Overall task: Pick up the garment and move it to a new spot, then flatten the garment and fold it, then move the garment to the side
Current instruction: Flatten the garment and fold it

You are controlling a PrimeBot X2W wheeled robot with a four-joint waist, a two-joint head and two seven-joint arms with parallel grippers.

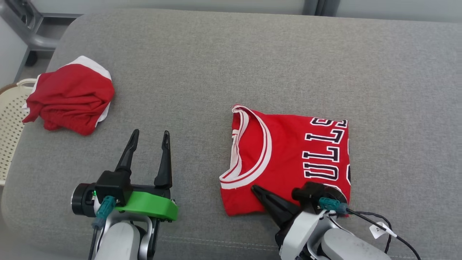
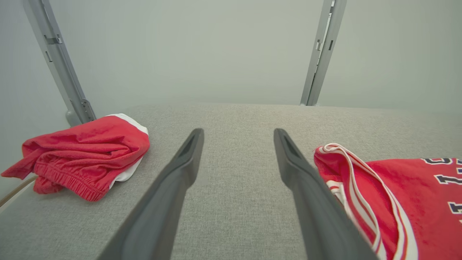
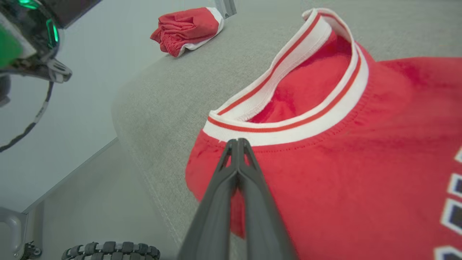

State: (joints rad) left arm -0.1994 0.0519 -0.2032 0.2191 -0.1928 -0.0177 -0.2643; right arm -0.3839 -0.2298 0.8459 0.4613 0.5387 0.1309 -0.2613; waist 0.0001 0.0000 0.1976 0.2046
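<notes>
Far over at nine o'clock in my head view, a white basket (image 1: 9, 119) peeks out beside the big grey cushion (image 1: 231, 54). A scrunched-up pair of red shorts (image 1: 70, 97) lies on the cushion at about ten o'clock. My left pincer (image 1: 151, 133) sits at seven o'clock over bare cushion. Its two dark fingers are spread wide apart, point to twelve and hold nothing. The red jersey (image 1: 288, 159) lies folded on the cushion at about four o'clock from the middle. Its white striped collar (image 1: 267, 144) is on the nine o'clock side and its dark letters are on the three o'clock side. My right pincer (image 1: 254, 187) comes in from five o'clock. Its fingers are squeezed tight together, and the tip rests on the red cloth just below the collar. It looks to hold nothing.
</notes>
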